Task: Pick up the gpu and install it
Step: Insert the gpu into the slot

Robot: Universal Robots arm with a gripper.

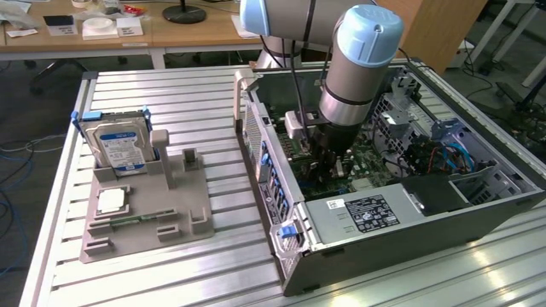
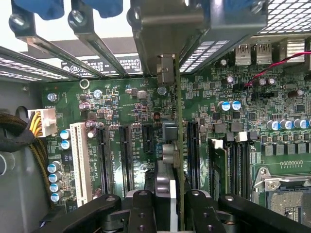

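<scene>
Jaws clamped narrow on the gpu (image 2: 171, 145) — my dark fingers (image 2: 141, 206) pressed one against each face of the thin card. It stood on edge over the green motherboard (image 2: 121, 97), with its silver bracket (image 2: 165, 70) at the end away from me, close to the slotted rear wall of the case. The card's lower edge ran along the row of black expansion slots (image 2: 103, 155), between two of them as the wrist view had it; whether it touched a slot I could not tell.

From the exterior view, my arm (image 1: 358, 70) came down from twelve o'clock into the open computer case (image 1: 410, 192), which lay on its side on the slatted metal desk (image 1: 171, 96). The power supply (image 1: 367, 211) with its black label sat at about five o'clock from my wrist, inside the case.

At nine o'clock from the case — well apart from it — a grey fixture (image 1: 145, 217) rested on the desk. A hard drive (image 1: 119, 144) with a blue-white label stood upright at the fixture's eleven o'clock corner, and a narrow green memory stick (image 1: 137, 219) lay flat nearer its six o'clock edge.
</scene>
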